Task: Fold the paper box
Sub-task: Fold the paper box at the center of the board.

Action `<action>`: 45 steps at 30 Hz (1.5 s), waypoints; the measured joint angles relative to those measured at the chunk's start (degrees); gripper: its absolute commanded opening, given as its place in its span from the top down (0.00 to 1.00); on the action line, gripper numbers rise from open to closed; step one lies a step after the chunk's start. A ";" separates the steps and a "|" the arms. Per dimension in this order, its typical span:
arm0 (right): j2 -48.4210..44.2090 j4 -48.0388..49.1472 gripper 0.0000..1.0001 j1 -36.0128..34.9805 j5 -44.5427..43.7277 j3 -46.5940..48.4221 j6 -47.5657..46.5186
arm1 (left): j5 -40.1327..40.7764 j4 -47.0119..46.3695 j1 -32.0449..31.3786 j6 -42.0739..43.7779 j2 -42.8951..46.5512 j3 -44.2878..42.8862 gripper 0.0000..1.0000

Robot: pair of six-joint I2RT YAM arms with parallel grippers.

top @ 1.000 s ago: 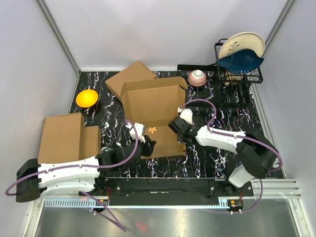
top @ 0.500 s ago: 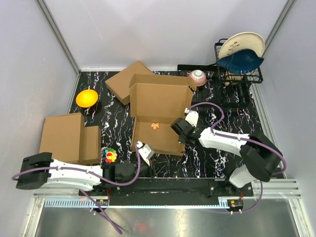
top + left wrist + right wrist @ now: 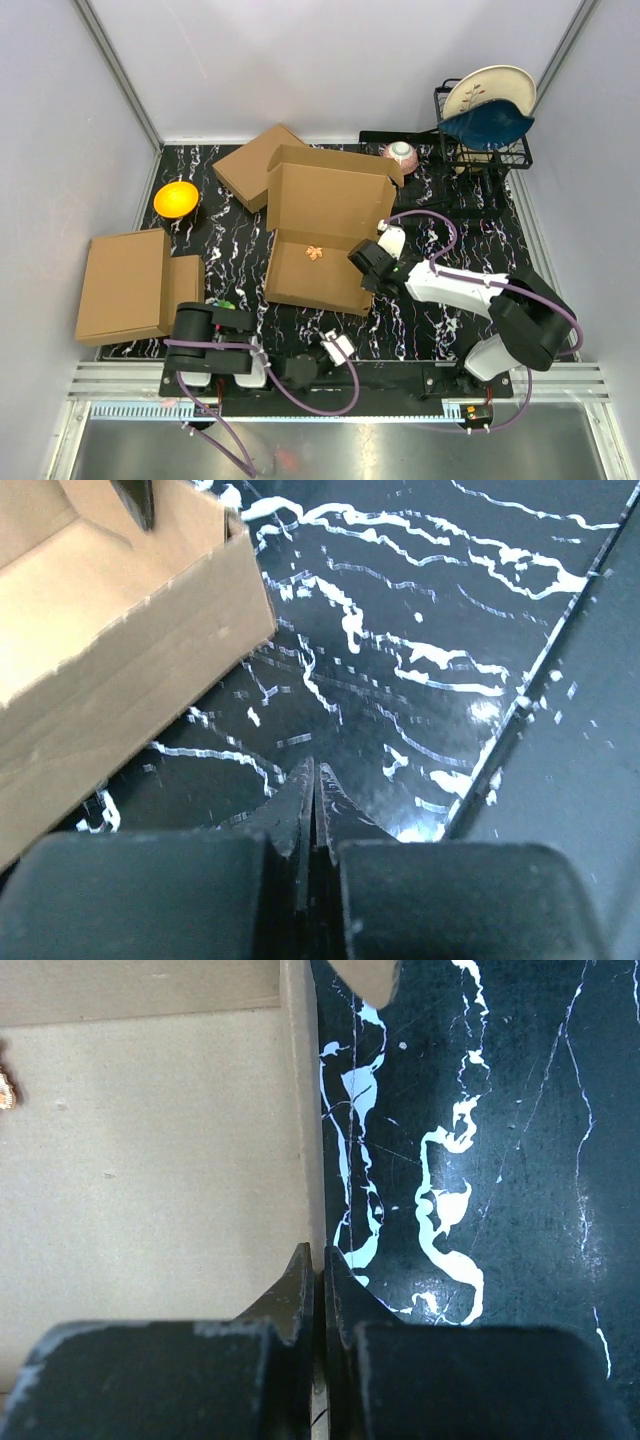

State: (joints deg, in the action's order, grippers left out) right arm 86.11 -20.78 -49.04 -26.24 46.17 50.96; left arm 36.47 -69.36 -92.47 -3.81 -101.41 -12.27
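Observation:
The paper box lies open in the middle of the table, its lid flap standing up at the back. A small orange scrap lies on its floor. My right gripper is shut on the box's right side wall. In the right wrist view the wall runs down between the closed fingers of the gripper. My left gripper is shut and empty, low by the table's near edge. In the left wrist view the gripper points past the box's near corner.
A tan cardboard slab lies behind the box. A smaller brown box sits at the left and an orange bowl behind it. A pink bowl and a dish rack with plates stand at the back right.
My left arm has pulled back from the box's front edge to its base. The box's lid has risen more upright and the box has shifted a little right. The right gripper stays on the wall.

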 measured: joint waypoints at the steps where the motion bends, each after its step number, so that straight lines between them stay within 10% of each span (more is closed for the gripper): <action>1: -0.13 0.11 1.00 0.02 0.17 -0.13 0.11 | 1.22 -0.70 0.04 1.25 -1.60 -1.29 1.00; 45: 6.75 -5.90 1.00 -2.95 -3.54 7.45 -1.22 | -6.54 -3.63 12.66 -2.67 -6.47 -9.90 1.00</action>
State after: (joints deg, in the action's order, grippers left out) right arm 92.86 -26.68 -51.99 -29.78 53.63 49.74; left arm 29.93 -72.99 -79.81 -6.48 -107.87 -22.17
